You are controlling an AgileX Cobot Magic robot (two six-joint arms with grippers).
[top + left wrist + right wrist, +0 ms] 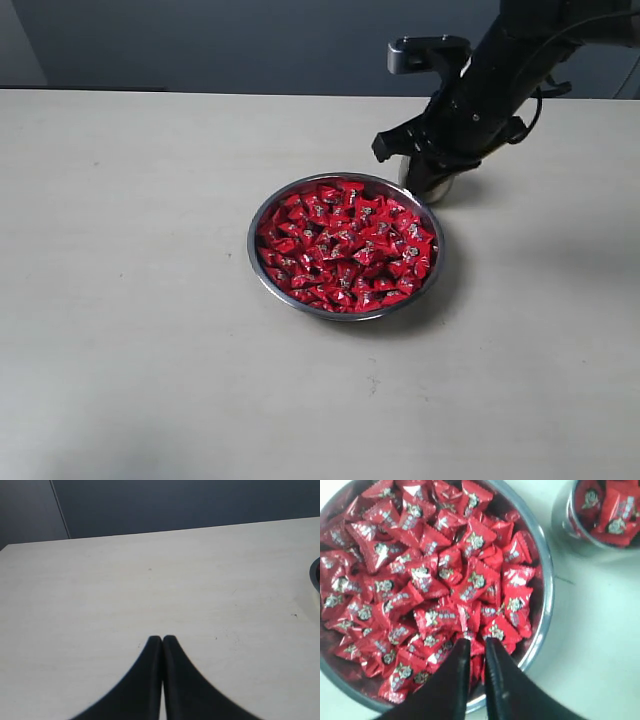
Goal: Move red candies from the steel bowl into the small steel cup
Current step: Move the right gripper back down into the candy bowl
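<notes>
The steel bowl (251,238) sits mid-table, heaped with red candies (345,245). My right gripper (418,180) is in the air above the bowl's back right rim. In the right wrist view its narrow-set fingertips (477,642) hover over the pile of red candies (430,575) near the bowl's rim (547,595). The small steel cup (438,190) stands just behind the bowl, mostly hidden by the arm. From the wrist, the cup (566,525) holds a few red candies (605,510). My left gripper (162,639) is shut and empty over bare table.
A pale tabletop (130,300) spreads wide to the left and in front of the bowl. A dark wall runs along the table's far edge. The left wrist view catches a sliver of the bowl's rim (316,575).
</notes>
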